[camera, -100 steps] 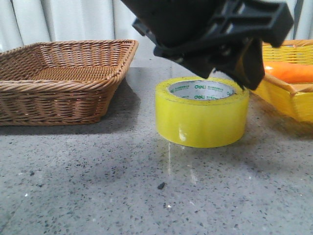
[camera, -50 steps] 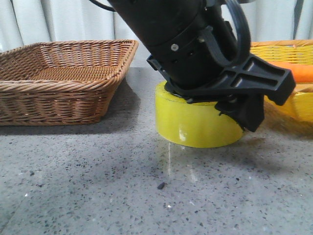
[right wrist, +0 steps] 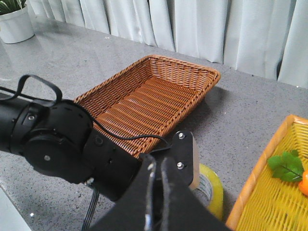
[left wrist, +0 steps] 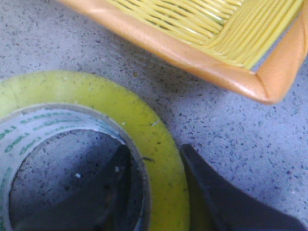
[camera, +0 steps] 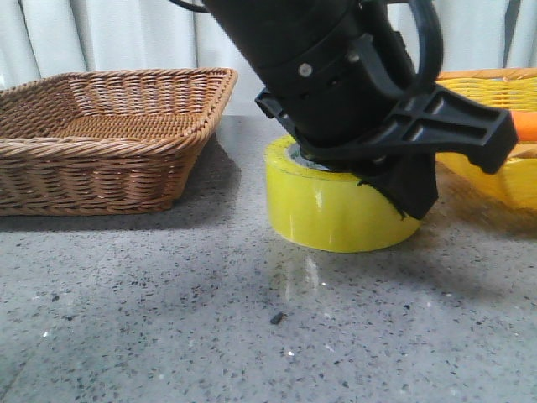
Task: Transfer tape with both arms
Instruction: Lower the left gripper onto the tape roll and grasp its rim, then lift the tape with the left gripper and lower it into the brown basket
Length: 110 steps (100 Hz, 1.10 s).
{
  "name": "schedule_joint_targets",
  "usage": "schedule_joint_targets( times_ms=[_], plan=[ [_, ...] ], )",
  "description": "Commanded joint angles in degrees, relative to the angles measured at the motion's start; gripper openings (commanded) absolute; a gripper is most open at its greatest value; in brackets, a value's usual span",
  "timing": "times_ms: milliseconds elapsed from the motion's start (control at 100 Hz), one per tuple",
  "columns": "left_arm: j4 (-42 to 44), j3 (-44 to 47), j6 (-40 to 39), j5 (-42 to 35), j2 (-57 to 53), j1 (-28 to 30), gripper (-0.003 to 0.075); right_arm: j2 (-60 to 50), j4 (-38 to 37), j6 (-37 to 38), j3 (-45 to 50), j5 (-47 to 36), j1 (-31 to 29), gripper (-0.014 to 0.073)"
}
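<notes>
Your left gripper [left wrist: 154, 192] is already down on the tape [camera: 336, 206]: one finger sits inside the core, the other outside the yellow wall, so the wall stands between the jaws. They straddle it with a little slack, apparently not yet clamped. The roll lies flat on the grey table [camera: 168, 319], hole facing up, so your coming move turns on squeezing across that wall, on the side nearest the yellow basket [camera: 495, 172]. The left arm is clearly the nearer one; the right gripper [right wrist: 159, 202] hangs high above with its fingers pressed together, holding nothing. The front view only gives you the black arm covering the top of the roll; the straddle shows in the left wrist view alone. The right wrist view adds the layout: wicker basket [right wrist: 149, 103] beyond the left arm, yellow basket at the right edge.
</notes>
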Motion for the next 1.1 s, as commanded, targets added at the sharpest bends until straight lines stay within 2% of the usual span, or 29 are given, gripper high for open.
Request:
schedule_joint_targets(
  times_ms=[0,190,360,730,900,1090],
  plan=[
    [1.90,-4.90,-0.03,-0.25,-2.81,-0.07,0.0050,-0.05,-0.30,-0.34,-1.33,-3.62,-0.33,-0.0074],
    [8.97,-13.57,-0.03,9.74,-4.48,0.29,0.0050,-0.05,-0.30,-0.34,-1.33,-3.62,-0.33,-0.0074],
    [11.95,-17.21,-0.03,12.89,-7.68,2.95,0.0050,-0.05,-0.30,-0.34,-1.33,-3.62,-0.33,-0.0074],
    [11.46,-15.53,-0.03,19.26,-14.42,18.05,0.0050,-0.05,-0.30,-0.34,-1.33,-3.55,-0.33,-0.0074],
    [7.75,-8.87,-0.03,16.04,-14.42,23.31,0.0050,-0.05,-0.30,-0.34,-1.33,-3.55,-0.33,-0.0074],
    [6.22,-1.47,-0.03,10.25,-14.42,24.23,0.0050,-0.05,-0.27,-0.34,-1.33,-3.55,-0.33,-0.0074]
  ],
)
